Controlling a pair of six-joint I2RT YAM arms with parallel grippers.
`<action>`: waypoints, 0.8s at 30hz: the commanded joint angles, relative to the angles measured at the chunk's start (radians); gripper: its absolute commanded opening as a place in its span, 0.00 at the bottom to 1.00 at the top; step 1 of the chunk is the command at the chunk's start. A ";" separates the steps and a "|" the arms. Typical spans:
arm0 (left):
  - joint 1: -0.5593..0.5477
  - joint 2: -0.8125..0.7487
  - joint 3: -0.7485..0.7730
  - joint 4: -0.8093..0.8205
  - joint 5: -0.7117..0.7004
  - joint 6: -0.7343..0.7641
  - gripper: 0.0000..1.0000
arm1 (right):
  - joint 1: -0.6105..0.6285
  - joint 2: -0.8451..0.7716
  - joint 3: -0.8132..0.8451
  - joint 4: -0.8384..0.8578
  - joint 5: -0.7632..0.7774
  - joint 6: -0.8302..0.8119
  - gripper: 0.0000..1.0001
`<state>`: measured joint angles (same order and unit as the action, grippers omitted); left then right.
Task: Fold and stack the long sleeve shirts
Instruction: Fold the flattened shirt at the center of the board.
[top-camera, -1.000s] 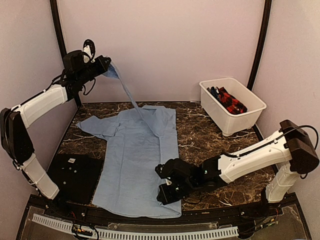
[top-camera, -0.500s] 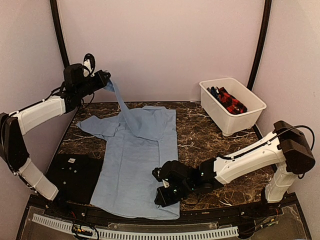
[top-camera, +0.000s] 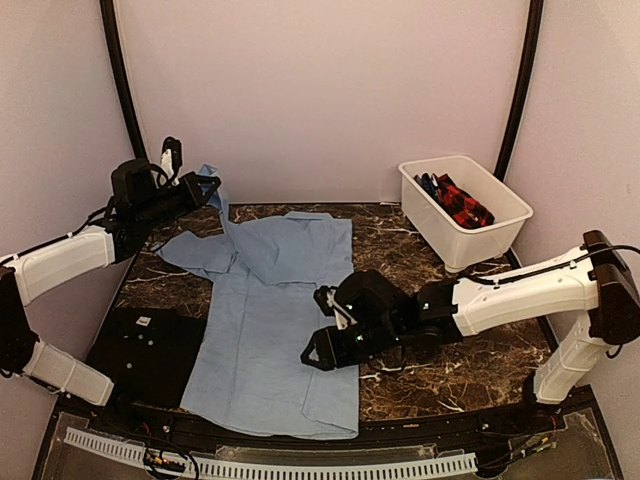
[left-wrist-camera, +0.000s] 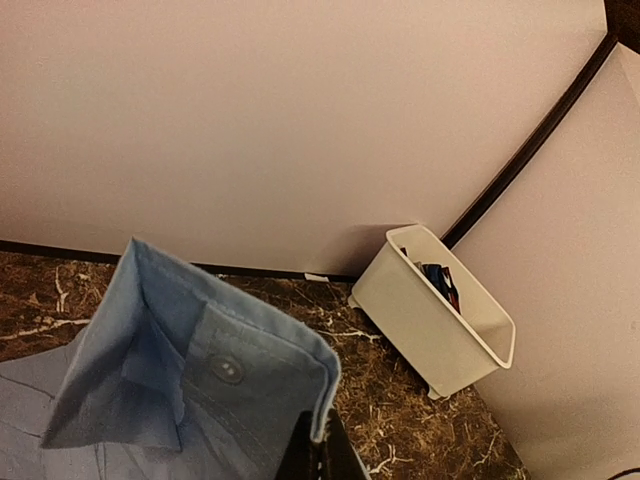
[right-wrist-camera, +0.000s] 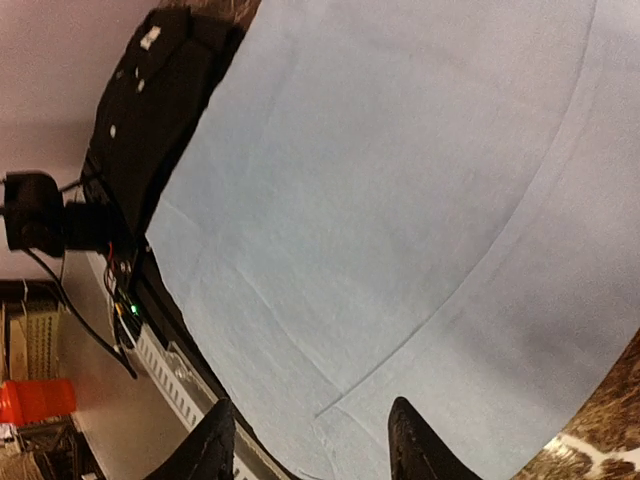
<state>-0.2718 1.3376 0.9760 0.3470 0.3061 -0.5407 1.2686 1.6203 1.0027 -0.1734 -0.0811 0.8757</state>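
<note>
Top view: light-blue shirt (top-camera: 265, 320) lies flat on the table (top-camera: 420, 270). Left gripper (top-camera: 207, 188) pinches its sleeve cuff (top-camera: 209, 174); right gripper (top-camera: 315, 357) hovers over it, fingers apart. Soft, light cloth: I would grip the edges.

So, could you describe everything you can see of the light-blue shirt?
The light-blue shirt is plain, thin cloth, spread flat on the marble table, hem toward the arms. One sleeve lies out to the left; the other is lifted by its buttoned cuff, pinched in the shut left gripper. The open right gripper hangs over its right edge.
</note>
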 joint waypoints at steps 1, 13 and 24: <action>0.005 -0.082 -0.084 0.041 0.089 -0.046 0.00 | -0.152 -0.049 0.071 0.008 0.101 -0.062 0.48; -0.001 -0.198 -0.178 -0.039 0.187 -0.034 0.00 | -0.502 0.270 0.379 0.110 0.039 -0.212 0.23; -0.086 -0.214 -0.185 -0.120 0.234 -0.007 0.00 | -0.564 0.644 0.758 0.108 -0.104 -0.192 0.10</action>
<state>-0.3271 1.1568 0.8047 0.2649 0.5045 -0.5697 0.7082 2.1937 1.6554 -0.0906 -0.1181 0.6811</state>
